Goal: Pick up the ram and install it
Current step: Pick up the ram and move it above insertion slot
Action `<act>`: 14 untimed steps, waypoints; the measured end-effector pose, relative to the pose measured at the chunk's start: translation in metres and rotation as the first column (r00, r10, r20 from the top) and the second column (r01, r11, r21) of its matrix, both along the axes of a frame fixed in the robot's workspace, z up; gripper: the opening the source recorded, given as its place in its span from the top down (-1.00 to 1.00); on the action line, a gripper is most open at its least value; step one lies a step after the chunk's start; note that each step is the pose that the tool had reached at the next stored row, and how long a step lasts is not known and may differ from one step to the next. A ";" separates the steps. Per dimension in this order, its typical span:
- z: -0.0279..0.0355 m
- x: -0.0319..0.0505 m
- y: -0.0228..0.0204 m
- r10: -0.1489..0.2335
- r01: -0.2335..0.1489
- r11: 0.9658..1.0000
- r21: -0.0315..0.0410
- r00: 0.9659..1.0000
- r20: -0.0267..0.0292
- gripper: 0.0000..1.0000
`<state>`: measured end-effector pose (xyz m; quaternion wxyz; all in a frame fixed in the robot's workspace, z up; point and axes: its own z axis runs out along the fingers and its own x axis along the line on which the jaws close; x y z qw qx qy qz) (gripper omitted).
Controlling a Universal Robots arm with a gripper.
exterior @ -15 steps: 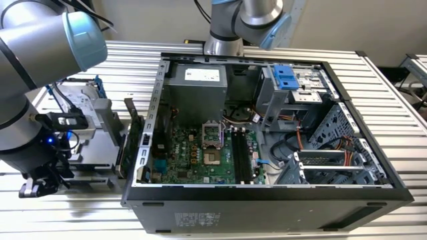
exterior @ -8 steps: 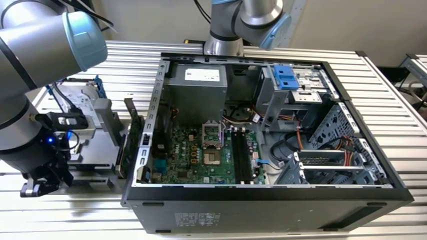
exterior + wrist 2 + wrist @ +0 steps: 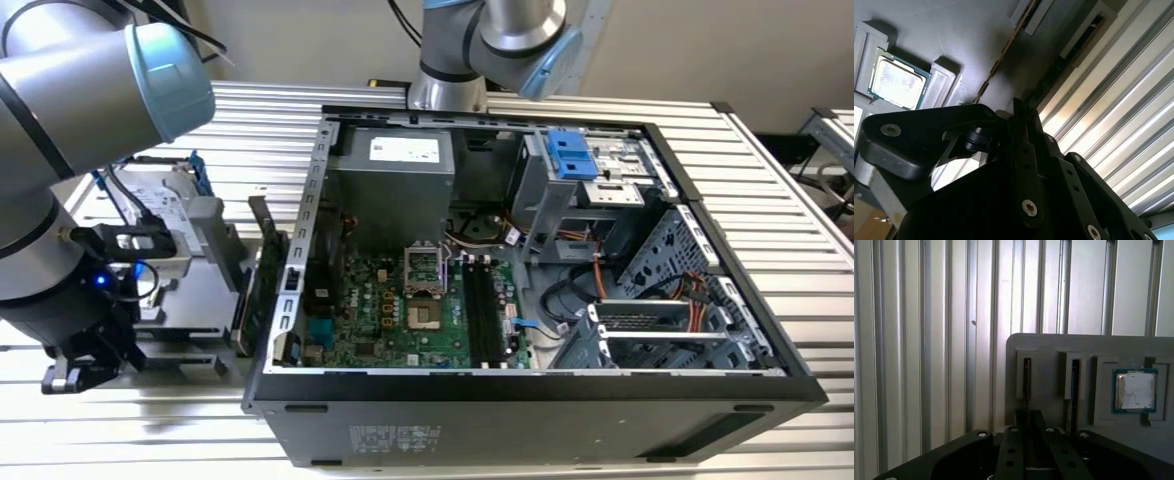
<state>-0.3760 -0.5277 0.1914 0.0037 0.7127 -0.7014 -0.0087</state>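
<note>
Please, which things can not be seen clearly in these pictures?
- Whether the end effector grips the ram: its own dark body covers this in both wrist views.
- Contents of the grey holder's slots: in shadow, first wrist view.
- Latches of the motherboard slots: too small, exterior view.

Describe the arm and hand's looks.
The arm is silver-grey tubing with pale blue joint caps; black cables and a small blue light sit near its wrist. The hand is matte black, built of linked bars with silver screws.
</note>
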 end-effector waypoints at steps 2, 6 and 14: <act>0.0000 0.0000 0.0001 0.000 0.000 1.000 0.000 1.000 0.000 1.00; 0.0000 0.0000 0.0003 0.000 0.000 1.000 0.000 1.000 0.000 1.00; 0.0030 0.0000 0.0003 0.000 0.000 1.000 0.000 1.000 0.000 1.00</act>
